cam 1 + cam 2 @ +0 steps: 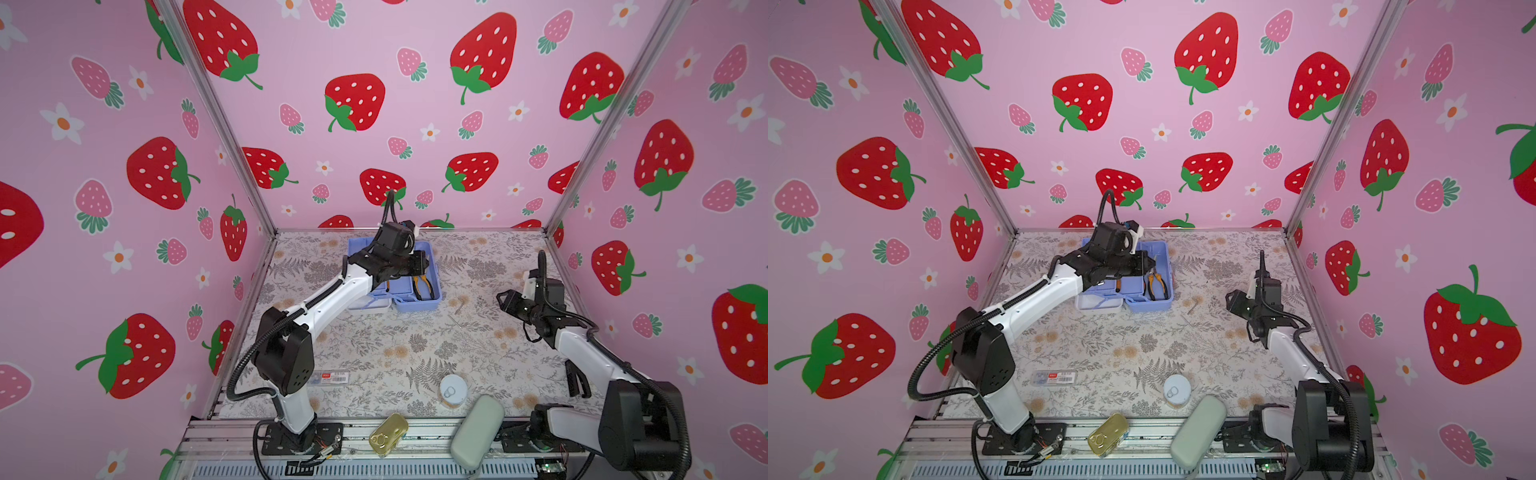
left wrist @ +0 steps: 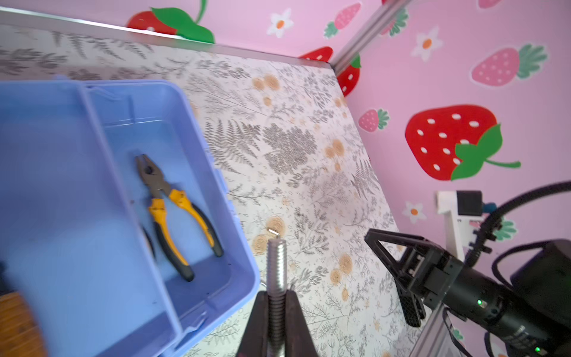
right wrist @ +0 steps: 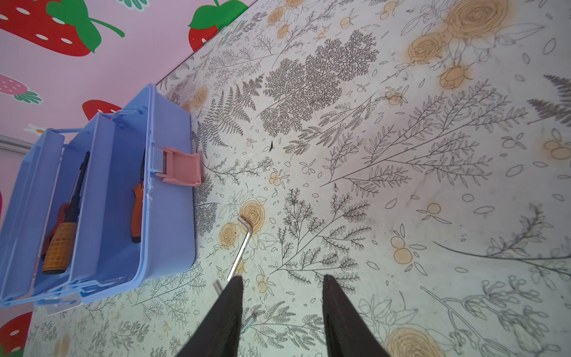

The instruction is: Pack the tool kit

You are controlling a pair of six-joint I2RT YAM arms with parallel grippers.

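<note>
In both top views the kit [image 1: 415, 307] stood open at the far middle of the tabletop [image 1: 374, 353], near the back wall, with its trays spread and its white lid [image 1: 370, 305] lying flat at its near left. Pliers [image 1: 422, 286] lay in its right compartment. The left pincer [image 1: 426, 266] hung over that right part of the kit, and how its fingers stood could not be told from up here. The right pincer [image 1: 505, 301] hovered well to the right of the kit, with its fingers apart. A hex key [image 1: 459, 307] lay on the tabletop between the kit and the right pincer. Along the near edge were a clear case [image 1: 332, 377], a round can [image 1: 453, 390], a gold tin [image 1: 388, 434] and a grey-green case [image 1: 478, 430].

In the left wrist view the left pincer [image 2: 276, 296] was clamped on a silver threaded bolt [image 2: 276, 265], which stuck out past the fingertips. The kit [image 2: 241, 247] was just beside it, and the yellow-handled pliers [image 2: 173, 210] lay flat in the compartment nearest the bolt. The right pincer [image 2: 398, 272] showed farther off, above the tabletop.

In the right wrist view the right pincer [image 3: 281, 278] stood apart and held nothing. The hex key [image 3: 239, 247] lay on the tabletop near one fingertip [image 3: 236, 279]; whether they touched could not be told. The kit [image 3: 167, 216] stood beside it with its pink latch [image 3: 180, 168] folded outward, and a screwdriver [image 3: 61, 241] lay in a raised tray.
</note>
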